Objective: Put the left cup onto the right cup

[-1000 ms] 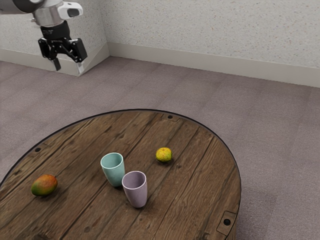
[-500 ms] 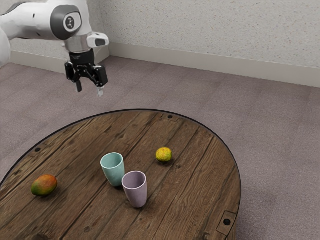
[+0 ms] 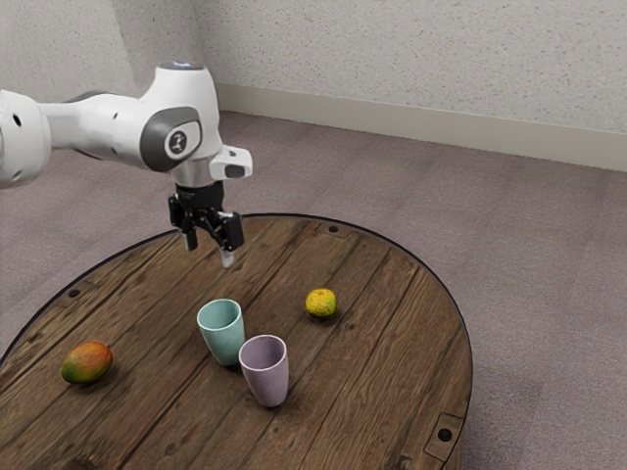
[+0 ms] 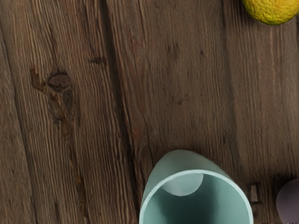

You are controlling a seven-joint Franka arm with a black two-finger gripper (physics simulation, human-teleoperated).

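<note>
Bearing teal cup, plank table; apparently carpeted floor.

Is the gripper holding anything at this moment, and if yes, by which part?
Nothing is held: the gripper hangs open above the table, apart from the teal cup.

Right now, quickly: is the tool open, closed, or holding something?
Tool: open, holding nothing, hovering above the table near the teal cup.

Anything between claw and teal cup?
Nothing. In the exterior view the claw hangs open above the teal cup, and just bare table shows in the gap.
</note>
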